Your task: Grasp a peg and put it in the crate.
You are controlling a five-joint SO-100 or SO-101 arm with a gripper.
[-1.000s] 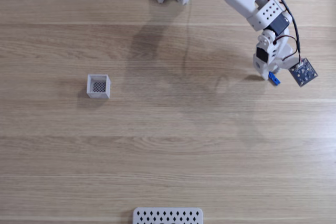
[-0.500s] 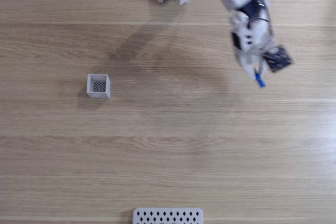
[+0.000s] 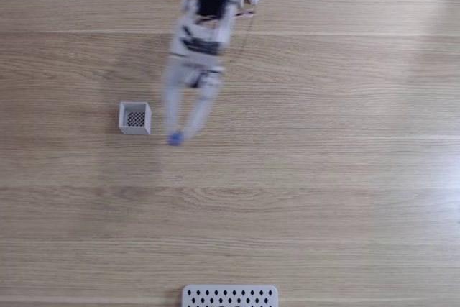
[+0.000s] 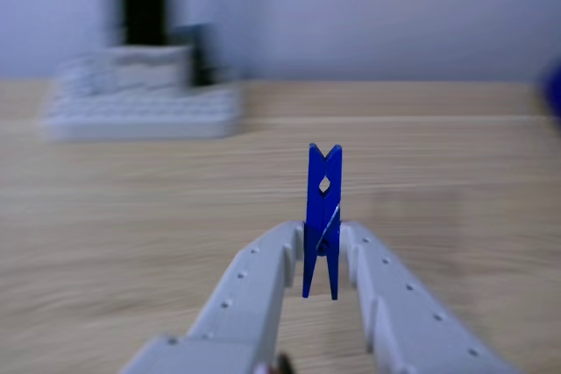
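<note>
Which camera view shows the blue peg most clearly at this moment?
The other view shows the peg best: it stands upright and sharp, clamped between the gripper fingers. In the fixed view, the peg is a small blurred blue spot at the tip of the moving gripper, to the right of the crate.

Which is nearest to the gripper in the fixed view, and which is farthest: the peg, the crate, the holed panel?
From the gripper:
1. Peg, held at the fingertips.
2. Crate, just to the left in the fixed view.
3. Holed panel, at the bottom edge.
</note>
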